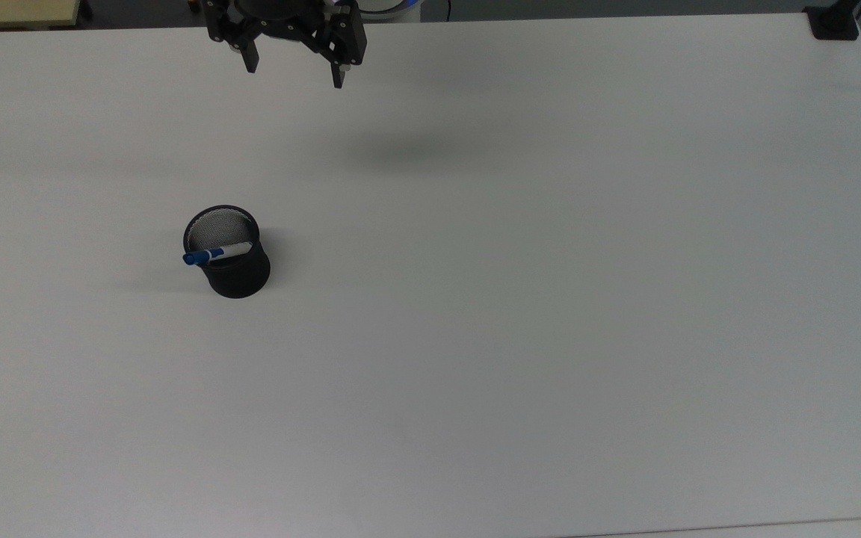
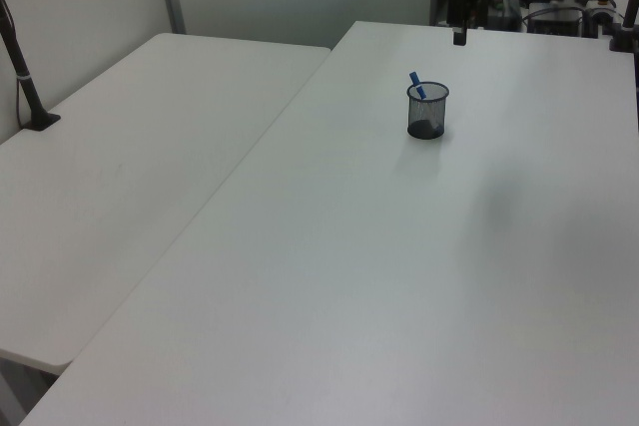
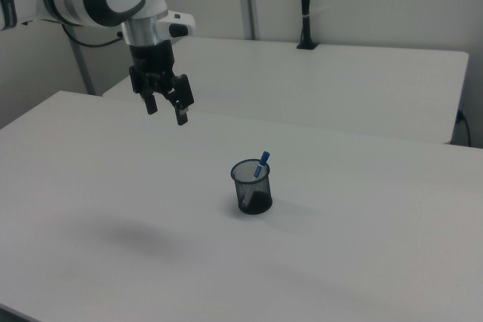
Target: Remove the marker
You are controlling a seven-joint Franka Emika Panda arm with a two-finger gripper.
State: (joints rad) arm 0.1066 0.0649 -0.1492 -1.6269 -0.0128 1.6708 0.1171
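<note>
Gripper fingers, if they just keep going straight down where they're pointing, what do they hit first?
Most likely bare table. The open gripper hangs pointing down, well off from the cup holding the marker, with nothing seen beneath it.

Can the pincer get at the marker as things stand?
Probably yes. The marker leans in the mesh cup with its blue cap above the rim, nothing around it on the table. The open pincer hangs well above and apart.
</note>
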